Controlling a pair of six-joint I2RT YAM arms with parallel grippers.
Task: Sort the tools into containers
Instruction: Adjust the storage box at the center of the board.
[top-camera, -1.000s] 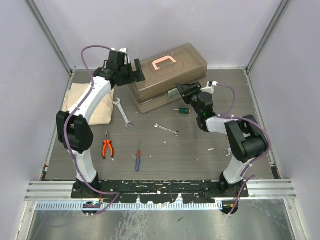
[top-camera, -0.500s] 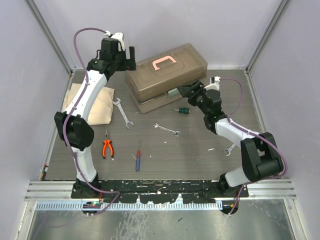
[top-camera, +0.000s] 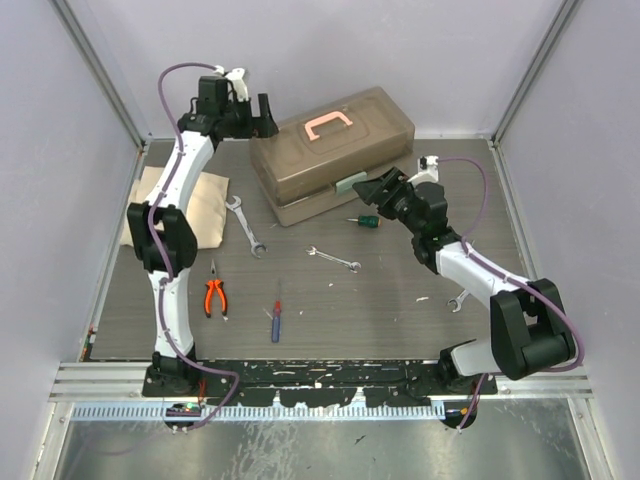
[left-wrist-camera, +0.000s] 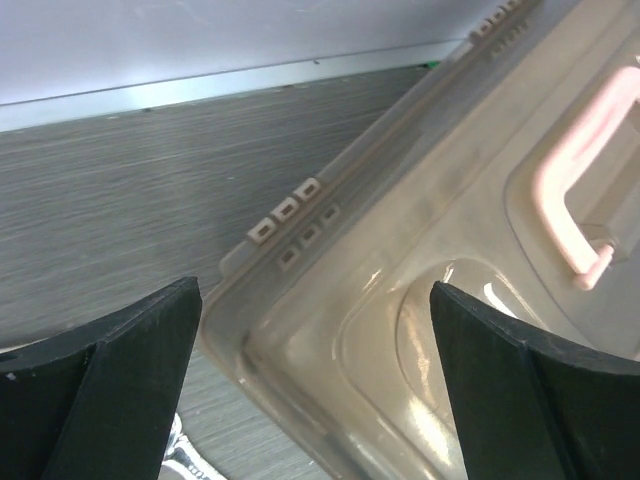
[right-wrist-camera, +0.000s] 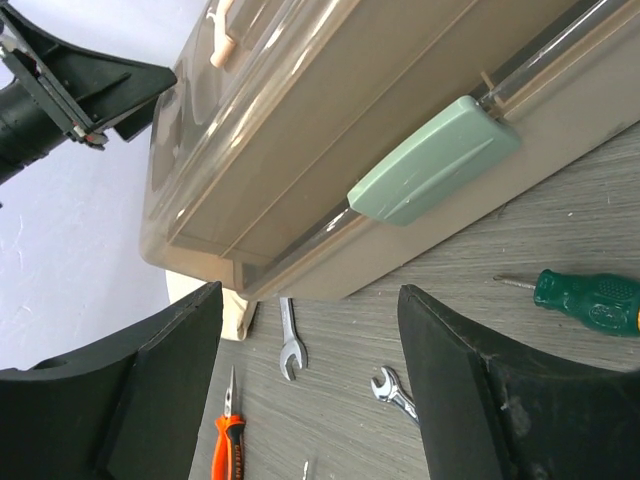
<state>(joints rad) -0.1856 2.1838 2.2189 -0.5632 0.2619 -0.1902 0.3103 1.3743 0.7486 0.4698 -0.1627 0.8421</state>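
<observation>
The brown translucent toolbox (top-camera: 335, 150) stands shut at the back, with its pink handle (top-camera: 328, 125) on top and its pale green latch (top-camera: 352, 183) on the front; the trays inside are hidden. My left gripper (top-camera: 262, 118) hangs open over the lid's back-left corner (left-wrist-camera: 300, 300). My right gripper (top-camera: 380, 186) is open just in front of the latch (right-wrist-camera: 435, 160) and holds nothing. On the table lie a green screwdriver (top-camera: 365, 221), two silver wrenches (top-camera: 245, 225) (top-camera: 333, 259), orange pliers (top-camera: 214, 296) and a blue-red screwdriver (top-camera: 276, 316).
A tan cloth (top-camera: 190, 205) lies left of the toolbox. Another wrench (top-camera: 458, 299) shows partly behind the right arm. Grey walls close in the table at the left, the right and the back.
My right gripper's jaws have opened wider beside the latch, and its arm has stretched out. My left gripper has lifted and swung back to the lid's rear left corner.
</observation>
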